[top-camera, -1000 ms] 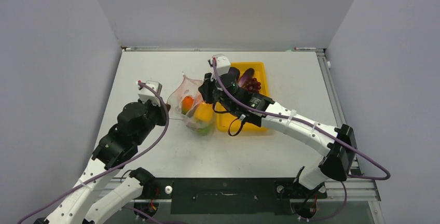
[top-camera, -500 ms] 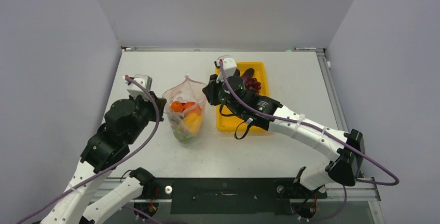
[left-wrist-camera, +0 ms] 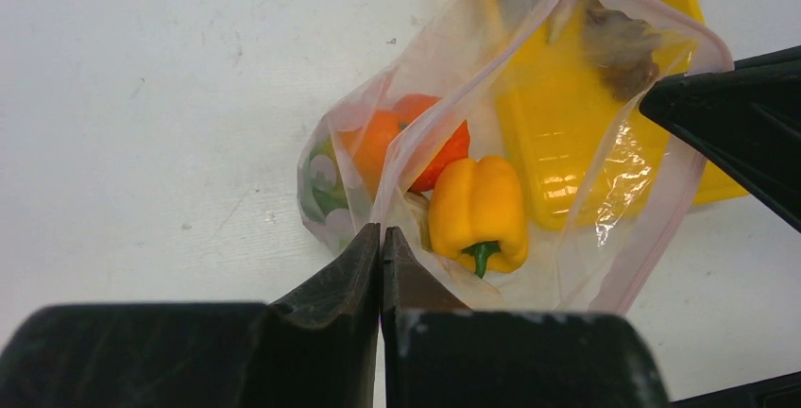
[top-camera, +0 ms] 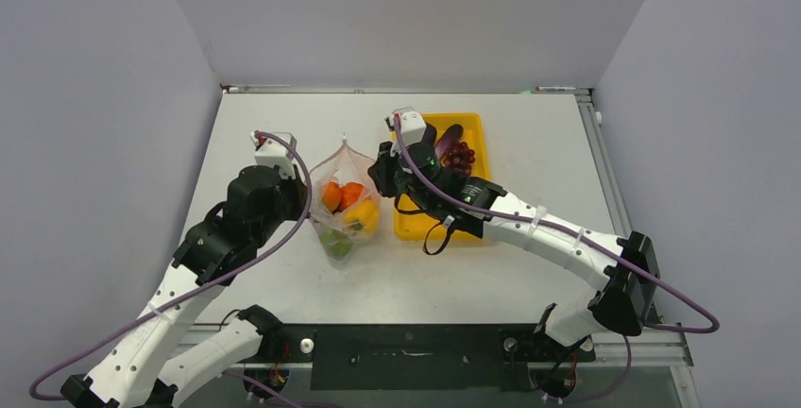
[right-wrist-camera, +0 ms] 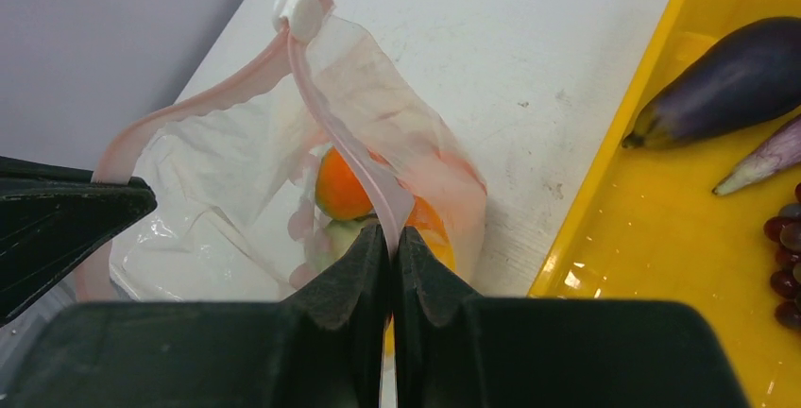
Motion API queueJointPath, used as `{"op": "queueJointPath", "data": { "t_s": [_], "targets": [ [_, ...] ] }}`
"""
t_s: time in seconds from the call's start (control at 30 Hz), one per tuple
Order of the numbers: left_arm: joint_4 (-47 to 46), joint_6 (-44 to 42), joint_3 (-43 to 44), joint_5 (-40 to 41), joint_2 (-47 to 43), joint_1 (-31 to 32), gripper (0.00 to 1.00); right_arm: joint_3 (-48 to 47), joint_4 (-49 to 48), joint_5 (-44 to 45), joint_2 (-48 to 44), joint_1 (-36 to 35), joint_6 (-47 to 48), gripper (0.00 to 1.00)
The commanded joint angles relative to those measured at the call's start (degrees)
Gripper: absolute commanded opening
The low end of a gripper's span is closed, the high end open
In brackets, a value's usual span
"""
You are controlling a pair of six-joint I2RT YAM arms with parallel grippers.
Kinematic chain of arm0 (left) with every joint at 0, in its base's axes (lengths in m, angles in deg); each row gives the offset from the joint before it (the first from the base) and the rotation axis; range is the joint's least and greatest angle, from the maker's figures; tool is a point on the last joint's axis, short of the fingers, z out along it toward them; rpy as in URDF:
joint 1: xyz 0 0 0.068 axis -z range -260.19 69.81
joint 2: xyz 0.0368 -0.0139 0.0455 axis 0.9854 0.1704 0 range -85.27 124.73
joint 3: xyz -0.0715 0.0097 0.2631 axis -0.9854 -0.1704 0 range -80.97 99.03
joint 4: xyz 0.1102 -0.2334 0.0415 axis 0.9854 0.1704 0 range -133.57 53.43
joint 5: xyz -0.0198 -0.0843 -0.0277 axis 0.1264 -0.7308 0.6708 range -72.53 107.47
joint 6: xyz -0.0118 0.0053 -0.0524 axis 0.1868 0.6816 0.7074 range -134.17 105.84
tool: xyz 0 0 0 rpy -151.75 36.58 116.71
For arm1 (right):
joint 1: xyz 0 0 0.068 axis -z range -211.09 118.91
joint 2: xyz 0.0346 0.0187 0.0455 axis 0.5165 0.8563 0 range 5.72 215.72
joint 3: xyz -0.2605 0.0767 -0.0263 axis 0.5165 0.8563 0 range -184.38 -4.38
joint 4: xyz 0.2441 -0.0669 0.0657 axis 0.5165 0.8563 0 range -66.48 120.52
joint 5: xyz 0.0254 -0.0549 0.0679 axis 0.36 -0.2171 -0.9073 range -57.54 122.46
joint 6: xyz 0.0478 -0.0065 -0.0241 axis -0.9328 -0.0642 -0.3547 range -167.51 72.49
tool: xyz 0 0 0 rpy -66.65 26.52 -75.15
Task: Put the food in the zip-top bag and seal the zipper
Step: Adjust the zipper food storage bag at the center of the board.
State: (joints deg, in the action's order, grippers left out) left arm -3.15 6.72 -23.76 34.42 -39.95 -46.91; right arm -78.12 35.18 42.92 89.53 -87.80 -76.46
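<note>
The clear dotted zip-top bag [top-camera: 345,202] hangs stretched open between both grippers, just left of the yellow tray. Inside it lie a yellow pepper [left-wrist-camera: 477,205], an orange pepper [left-wrist-camera: 376,139], a red tomato [left-wrist-camera: 444,153] and green pieces [left-wrist-camera: 316,191]. My left gripper [top-camera: 309,198] [left-wrist-camera: 381,234] is shut on the bag's left mouth edge. My right gripper [top-camera: 377,175] [right-wrist-camera: 390,236] is shut on the pink zipper [right-wrist-camera: 351,161], whose white slider [right-wrist-camera: 302,11] sits at the far end. A dark purple eggplant [right-wrist-camera: 727,82] and grapes [top-camera: 460,155] lie in the tray.
The yellow tray [top-camera: 416,225] stands right of the bag, partly under my right arm. A second purple eggplant tip [right-wrist-camera: 760,167] lies beside the first. Grey walls close in the table on the left, back and right.
The left gripper swung out to the left and came back to the right. The bag stayed just left of the tray, and its mouth now stands pulled open with the food settled low.
</note>
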Motion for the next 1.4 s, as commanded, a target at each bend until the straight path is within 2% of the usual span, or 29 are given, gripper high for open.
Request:
{"op": "queueJointPath", "data": {
  "t_s": [0.0, 0.27, 0.63, 0.8, 1.17, 1.37],
  "targets": [
    [1.1, -1.1, 8.5, 4.0, 2.3, -0.3, 0.00, -7.0, -1.3, 0.0, 0.0, -0.3, 1.6, 0.05],
    [4.4, -4.9, 18.8, 7.9, 5.2, -0.3, 0.00, -14.4, -0.6, 0.1, 0.4, -0.6, 2.7, 0.05],
    [4.5, -8.5, 23.2, 12.3, 7.9, -0.3, 0.00, -12.9, -4.3, -0.7, 3.8, -0.5, 0.7, 0.05],
    [3.7, -9.7, 21.9, 13.4, 8.3, -0.4, 0.00, -11.1, -5.3, -1.2, 6.2, 0.2, -0.1, 0.05],
    [-2.5, -10.4, 11.6, 4.1, 7.1, -0.2, 0.00, 4.5, -10.4, -6.1, 5.4, 5.5, -4.1, 0.05],
    [-5.3, -10.7, 8.3, -0.3, 6.2, -0.2, 0.00, 6.1, -9.8, -6.0, 2.2, 6.5, -3.5, 0.05]
  ]
}}
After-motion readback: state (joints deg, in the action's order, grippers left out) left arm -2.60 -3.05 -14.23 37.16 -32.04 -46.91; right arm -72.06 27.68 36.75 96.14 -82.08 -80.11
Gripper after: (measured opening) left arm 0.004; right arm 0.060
